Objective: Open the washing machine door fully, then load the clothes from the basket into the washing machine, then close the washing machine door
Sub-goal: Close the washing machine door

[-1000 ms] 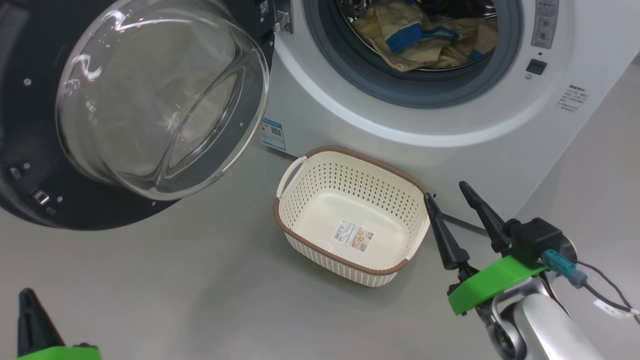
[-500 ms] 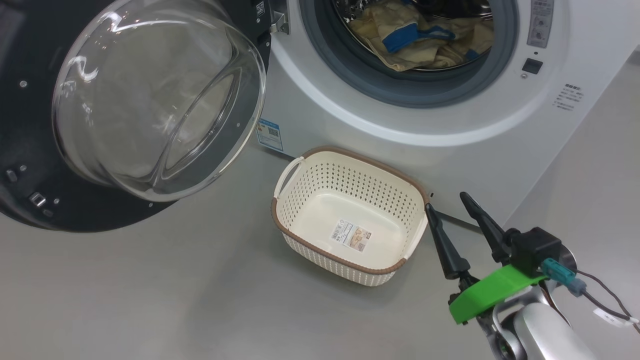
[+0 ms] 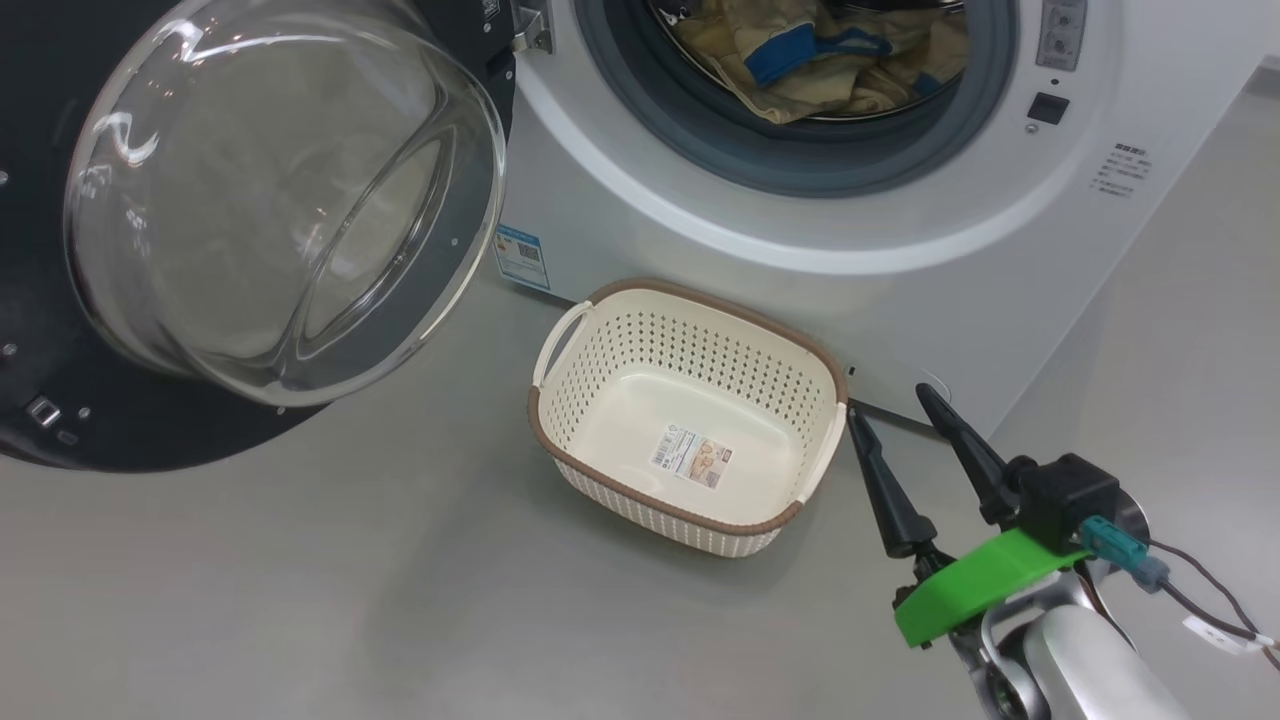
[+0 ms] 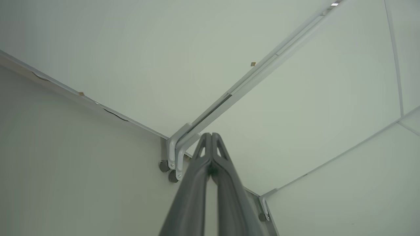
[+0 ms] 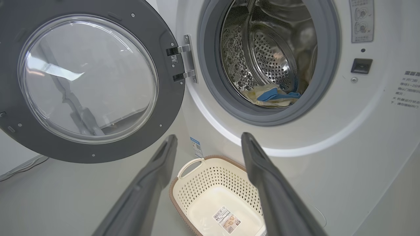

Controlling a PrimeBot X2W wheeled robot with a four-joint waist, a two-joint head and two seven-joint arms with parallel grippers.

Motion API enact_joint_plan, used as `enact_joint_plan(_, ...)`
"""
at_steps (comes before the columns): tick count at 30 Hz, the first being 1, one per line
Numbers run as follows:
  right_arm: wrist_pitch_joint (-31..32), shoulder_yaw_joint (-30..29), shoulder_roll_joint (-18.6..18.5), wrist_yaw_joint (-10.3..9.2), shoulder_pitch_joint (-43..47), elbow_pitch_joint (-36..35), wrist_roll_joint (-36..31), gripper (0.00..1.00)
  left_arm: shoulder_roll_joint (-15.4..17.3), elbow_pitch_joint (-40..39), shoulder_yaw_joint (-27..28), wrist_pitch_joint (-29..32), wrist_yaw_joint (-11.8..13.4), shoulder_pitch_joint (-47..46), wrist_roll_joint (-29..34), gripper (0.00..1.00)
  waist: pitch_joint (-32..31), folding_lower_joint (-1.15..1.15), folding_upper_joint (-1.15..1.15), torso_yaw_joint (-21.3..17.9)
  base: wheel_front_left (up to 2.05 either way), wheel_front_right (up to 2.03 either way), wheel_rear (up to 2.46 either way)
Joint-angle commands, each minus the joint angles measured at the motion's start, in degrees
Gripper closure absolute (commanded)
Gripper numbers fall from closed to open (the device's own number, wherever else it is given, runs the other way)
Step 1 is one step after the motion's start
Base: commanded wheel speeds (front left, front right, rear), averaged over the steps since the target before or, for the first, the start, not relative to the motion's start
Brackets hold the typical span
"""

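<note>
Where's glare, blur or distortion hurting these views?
Head view: bright streaks of glare on the washing machine door glass; basket sharp. Right wrist view: wide-angle bowing of the washing machine front, specular drum, right gripper soft up close. Left wrist view: flat even light, shut left gripper slightly soft.

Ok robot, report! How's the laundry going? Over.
Right gripper open, empty; left gripper shut, empty. Clothes in washer, basket empty. Door wide open, nothing seen in its way.
</note>
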Motion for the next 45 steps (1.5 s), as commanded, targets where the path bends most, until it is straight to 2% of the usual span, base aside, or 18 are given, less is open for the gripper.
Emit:
enact_joint_plan(1, -0.37, 1.03, -0.01, 0.26, -2.08, -1.68, -0.09, 0.0, 4.25, -1.23, 1.91, 1.0, 0.09, -2.4, -1.03, 1.0, 0.25, 0.0, 0.0, -0.23, 0.0, 0.0, 0.0)
enact_joint_plan(6, -0.37, 1.37, -0.33, 0.26, -2.68, -1.6, -0.11, 0.0, 9.29, 2.77, 3.25, 5.77, 0.74, -7.51, -5.4, 1.0, 1.05, 0.0, 0.0, -1.12, 0.0, 0.0, 0.0)
enact_joint_plan(12, -0.37, 2.16, -0.86, 0.26, -3.83, -1.34, -0.05, 0.0, 15.0, 7.33, 2.57, 10.68, 1.83, -12.82, -7.7, 1.0, 2.21, 0.0, 0.0, -2.85, 0.0, 0.0, 0.0)
enact_joint_plan(15, -0.37, 2.35, -0.99, 0.26, -4.31, -1.3, -0.09, 0.0, 16.57, 8.2, 1.84, 14.02, 3.04, -15.17, -9.04, 1.0, 2.76, 0.0, 0.0, -4.03, 0.0, 0.0, 0.0)
enact_joint_plan(20, -0.37, 2.55, -1.18, 0.26, -4.5, -1.24, -0.21, 0.0, 17.61, 6.9, 2.84, 18.95, 6.5, -18.2, -12.59, 1.0, 3.79, 0.0, 0.0, -5.86, 0.0, 0.0, 0.0)
enact_joint_plan(24, -0.37, 2.66, -1.51, 0.26, -4.65, -1.15, -0.26, 0.0, 16.96, 3.43, 3.2, 21.64, 9.57, -18.37, -13.95, 1.0, 4.45, 0.0, 0.0, -6.96, 0.0, 0.0, 0.0)
enact_joint_plan(25, -0.37, 2.66, -1.51, 0.26, -4.65, -1.15, -0.26, 0.0, 16.96, 3.43, 3.2, 21.64, 9.57, -18.37, -13.95, 1.0, 4.45, 0.0, 0.0, -6.96, 0.0, 0.0, 0.0)
enact_joint_plan(35, -0.37, 2.93, -2.71, 0.26, -4.92, -1.16, -0.3, 0.0, 11.55, -5.76, 6.67, 29.44, 16.86, -18.74, -21.76, 1.0, 5.1, 0.0, 0.0, -8.2, 0.0, 0.0, 0.0)
enact_joint_plan(40, -0.37, 3.35, -3.42, 0.26, -4.91, -1.04, -0.29, 0.0, 10.27, -7.34, 7.31, 30.6, 18.09, -17.63, -22.61, 1.0, 5.21, 0.0, 0.0, -8.67, 0.0, 0.0, 0.0)
enact_joint_plan(45, -0.37, 3.78, -4.24, 0.26, -4.81, -0.98, -0.33, 0.0, 9.7, -6.63, 7.56, 32.64, 17.44, -18.07, -24.62, 1.0, 5.43, 0.0, 0.0, -9.1, 0.0, 0.0, 0.0)
